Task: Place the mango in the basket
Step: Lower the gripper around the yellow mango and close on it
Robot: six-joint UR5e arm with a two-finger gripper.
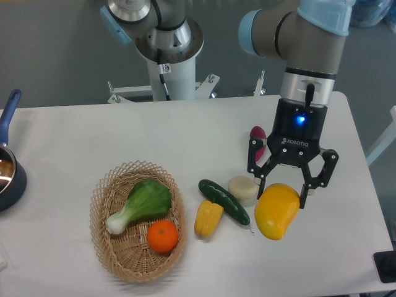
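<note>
The jaws stand spread wide, one finger on either side of the top of the mango (pixel 276 210), and whether the pads actually press on the fruit cannot be told; the gripper (pixel 281 187) slants down from the arm over the right part of the table (pixel 74 142), a blue light glowing on its black body; the mango lies on the cloth at about four o'clock from the table's middle, glossy yellow, its narrower end pointing down toward the near edge; it is well apart from the basket (pixel 99 213), which sits at about eight o'clock; the basket holds two things: a green leafy vegetable with a white stalk (pixel 142 203), lying slantwise across its upper half with the stalk end toward the left wall, and a small round orange (pixel 163 236) in the lower right part, just beside the wall; outside the basket, to its right, a ridged yellow corn-like piece (pixel 208 218) lies on the cloth; a dark green cucumber (pixel 224 202) runs diagonally just beside it; a pale round piece (pixel 242 187) sits near the cucumber's upper side, just left of the mango; a dark red item (pixel 257 137) shows partly behind the gripper's left finger at about two o'clock; at nine o'clock, on the table's left edge, a dark pot with a blue handle (pixel 8 167) is cut off by the frame.
</note>
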